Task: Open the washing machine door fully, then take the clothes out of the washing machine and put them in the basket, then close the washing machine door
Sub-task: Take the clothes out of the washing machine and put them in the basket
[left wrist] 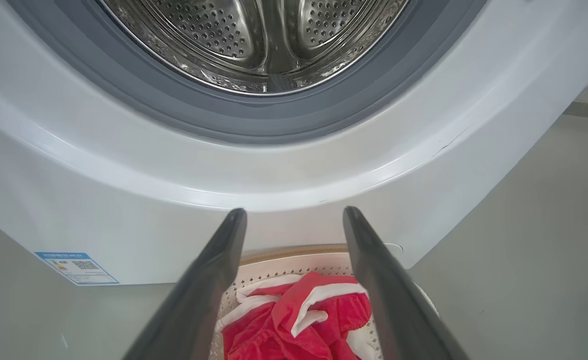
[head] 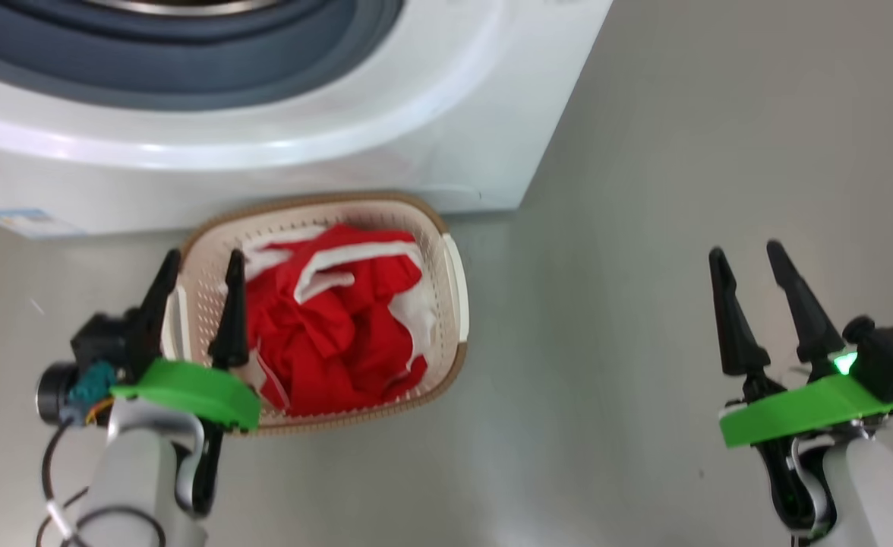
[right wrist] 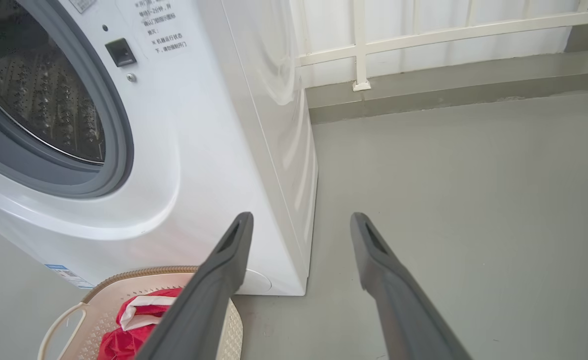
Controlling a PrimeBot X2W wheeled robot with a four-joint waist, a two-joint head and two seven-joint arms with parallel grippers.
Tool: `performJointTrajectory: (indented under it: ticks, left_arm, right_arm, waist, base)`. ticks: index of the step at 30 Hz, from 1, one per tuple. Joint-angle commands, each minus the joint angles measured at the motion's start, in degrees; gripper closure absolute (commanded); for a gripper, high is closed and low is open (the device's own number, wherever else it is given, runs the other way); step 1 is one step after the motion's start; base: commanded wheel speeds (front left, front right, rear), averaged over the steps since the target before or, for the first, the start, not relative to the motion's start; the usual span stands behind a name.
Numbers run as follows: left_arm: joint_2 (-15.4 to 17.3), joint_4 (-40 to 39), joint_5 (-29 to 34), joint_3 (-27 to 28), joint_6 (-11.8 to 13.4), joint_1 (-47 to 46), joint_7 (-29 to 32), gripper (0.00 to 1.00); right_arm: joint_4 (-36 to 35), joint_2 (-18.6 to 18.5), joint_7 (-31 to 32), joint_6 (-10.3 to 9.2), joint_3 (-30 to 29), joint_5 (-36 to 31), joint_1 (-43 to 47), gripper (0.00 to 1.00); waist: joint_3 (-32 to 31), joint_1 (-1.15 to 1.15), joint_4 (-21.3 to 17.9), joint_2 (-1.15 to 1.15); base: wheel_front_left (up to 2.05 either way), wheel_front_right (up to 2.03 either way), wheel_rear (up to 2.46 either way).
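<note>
The red clothes (head: 332, 334) with white trim lie bunched in the cream basket (head: 455, 285), which stands on the floor against the front of the white washing machine (head: 386, 129). My left gripper (head: 202, 266) hovers open over the basket's left side with nothing between its fingers. In the left wrist view the clothes (left wrist: 294, 325) and the basket (left wrist: 274, 265) sit below the open left gripper (left wrist: 294, 212), and the steel drum (left wrist: 254, 40) looks bare. My right gripper (head: 746, 254) stands open over bare floor at the right. The washing machine door is out of view.
A grey rubber ring (left wrist: 254, 122) rims the drum mouth. A blue sticker (left wrist: 76, 267) marks the machine's lower left front. Grey floor (right wrist: 474, 200) spreads to the right of the machine, ending at a kerb with a white railing (right wrist: 359, 45).
</note>
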Motion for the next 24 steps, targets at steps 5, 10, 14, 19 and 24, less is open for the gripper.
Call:
performJointTrajectory:
  ticks: [5,10,14,19,24]
  left_arm:
    - [1.1,-7.4,1.5,2.8,-0.3,7.2,-0.3,0.00]
    - [1.1,-12.0,2.5,3.4,-0.3,12.3,-0.3,0.00]
    - [1.0,-16.2,3.4,4.2,-0.3,17.0,-0.3,0.00]
    - [1.0,-19.1,3.8,5.1,-0.3,19.9,-0.3,0.00]
    - [0.9,-22.0,3.9,5.8,-0.3,23.2,-0.3,0.00]
  right_arm:
    - [-0.3,-0.7,-0.4,0.34,0.8,-0.4,4.2,0.00]
    - [0.0,-0.7,-0.4,0.34,0.6,-0.4,6.9,0.00]
    - [0.1,-0.9,-0.4,0.34,0.4,-0.4,9.2,0.00]
    - [-0.1,-1.1,-0.4,0.34,0.2,-0.3,10.5,0.00]
    - [-0.3,-1.3,-0.4,0.34,-0.2,-0.3,12.2,0.00]
  waist:
    - [-8.4,0.00,0.3,0.00]
    - [-12.0,0.00,0.3,0.00]
    - [-14.7,0.00,0.2,0.00]
    - [-16.0,0.00,0.1,0.00]
    - [-17.2,0.00,-0.1,0.00]
  base:
    - [0.00,0.00,0.00]
    - [0.00,0.00,0.00]
    - [0.00,0.00,0.00]
    - [0.00,0.00,0.00]
    - [0.00,0.00,0.00]
